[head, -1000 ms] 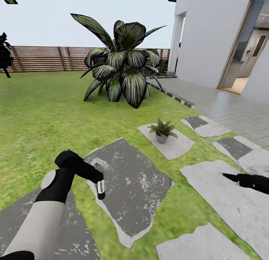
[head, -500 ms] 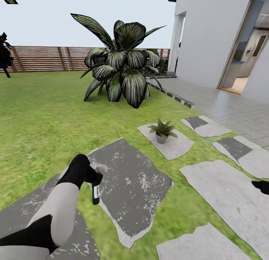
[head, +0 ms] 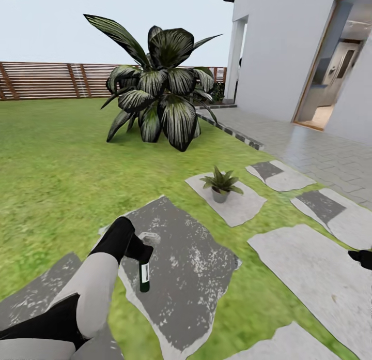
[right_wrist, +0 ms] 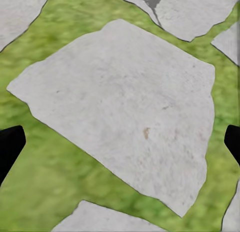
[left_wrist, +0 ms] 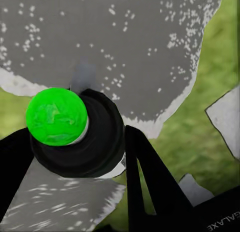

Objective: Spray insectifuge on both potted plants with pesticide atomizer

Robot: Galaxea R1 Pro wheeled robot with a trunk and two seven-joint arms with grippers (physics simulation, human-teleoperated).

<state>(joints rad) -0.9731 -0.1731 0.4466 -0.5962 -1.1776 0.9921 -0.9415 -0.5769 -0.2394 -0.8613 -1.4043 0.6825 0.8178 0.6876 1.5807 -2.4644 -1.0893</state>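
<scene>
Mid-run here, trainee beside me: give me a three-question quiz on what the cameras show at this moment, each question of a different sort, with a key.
1. True or false: the left pincer holds the pesticide atomizer hanging down over a dark grey stepping stone.
2. The potted plant in the head view stands on: A) bare lawn, B) a pale stepping stone, C) the tiled walkway.
3. Fill in: in the right wrist view, the right pincer is ____, its fingertips wide apart over a pale stone.

Key: 1 true; 2 B; 3 open.
</scene>
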